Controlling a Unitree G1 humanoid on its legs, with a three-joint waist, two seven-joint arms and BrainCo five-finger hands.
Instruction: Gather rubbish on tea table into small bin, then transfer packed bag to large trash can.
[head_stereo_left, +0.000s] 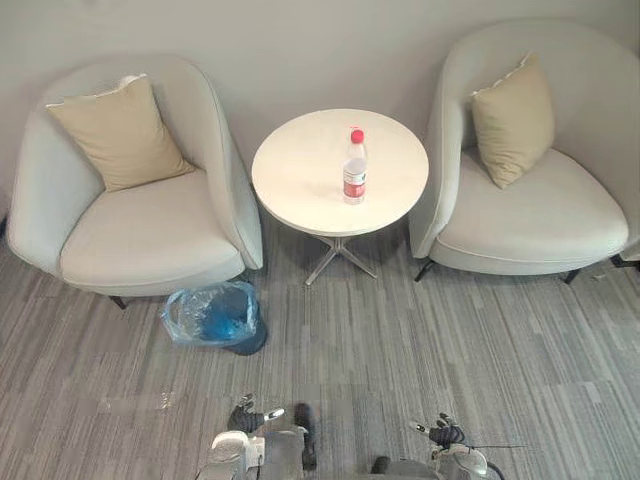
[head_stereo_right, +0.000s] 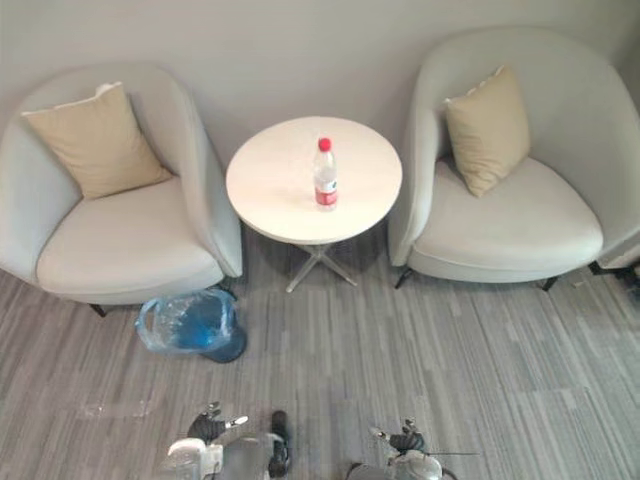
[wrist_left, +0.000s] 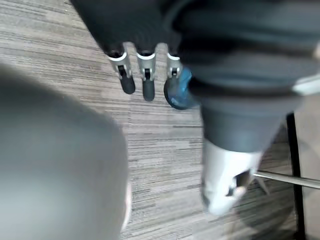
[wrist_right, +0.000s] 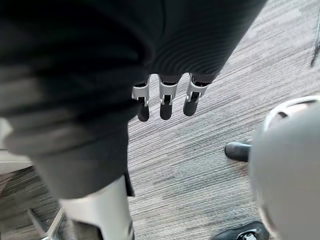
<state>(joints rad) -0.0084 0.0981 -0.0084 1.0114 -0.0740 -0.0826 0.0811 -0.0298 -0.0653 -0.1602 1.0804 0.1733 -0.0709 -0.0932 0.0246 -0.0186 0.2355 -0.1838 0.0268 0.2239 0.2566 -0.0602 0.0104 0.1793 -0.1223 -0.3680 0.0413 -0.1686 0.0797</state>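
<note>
The left hand (head_stereo_left: 245, 415) is held low at the near edge of the head views. In its wrist view the fingers (wrist_left: 146, 85) are seen straight and relaxed, pointed down at the floor (head_stereo_left: 400, 330) with nothing between them. The right hand (head_stereo_left: 447, 434) is carried the same way, its fingers (wrist_right: 165, 105) loose and empty. Both are judged to be parked at the sides because nothing is within reach. The one piece of rubbish, a plastic bottle (head_stereo_left: 354, 168) with a red cap and red label, is stood upright near the middle of the round white tabletop (head_stereo_left: 300, 185), well apart from either hand. The small bin (head_stereo_left: 218, 318), lined with a bluish plastic bag bunched over its rim, is set on the floor just beside the front of the left armchair (head_stereo_left: 150, 235), presumably so that rubbish can be dropped in without a long carry. The gathering step is judged not yet begun, and an approach to the table would be called for first.
</note>
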